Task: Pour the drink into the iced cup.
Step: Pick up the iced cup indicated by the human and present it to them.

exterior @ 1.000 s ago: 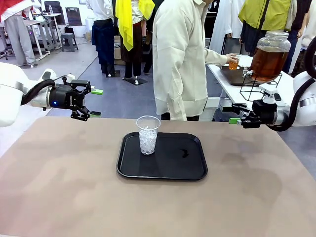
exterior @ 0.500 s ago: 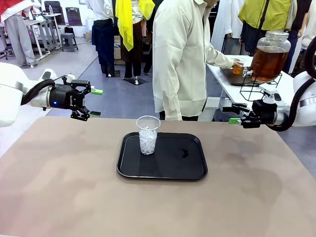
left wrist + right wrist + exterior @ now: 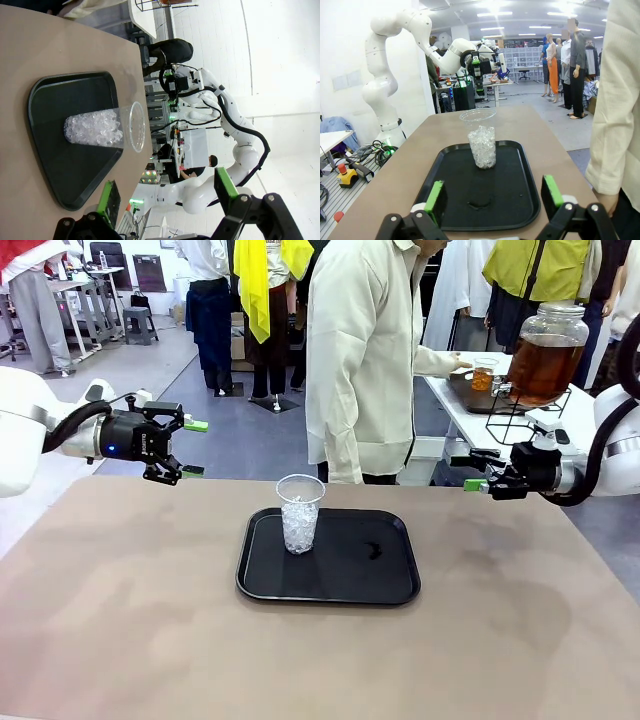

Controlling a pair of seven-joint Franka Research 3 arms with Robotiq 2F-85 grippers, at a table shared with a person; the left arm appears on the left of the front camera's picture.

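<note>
Front view: a person in a pale coat stands at a white side table beyond the tabletop. A second ago their hand held a small cup of amber liquid. Now it stands on a dark tray by the glass dispenser jar, which holds the bulk of the drink, and the hand lies just beside it. The drink looks drawn but not yet carried over, so pouring has not begun. The iced cup stands upright on a black tray mid-tabletop, holding ice only. The left claw and right claw hover at the far corners as before – both spread and empty.

Left wrist view, rolled sideways: the left claw's green pads are well apart, with the iced cup ahead.

Right wrist view: the pads are spread, with the iced cup beyond – the tabletop is matte tan, in a bright workshop hall.
</note>
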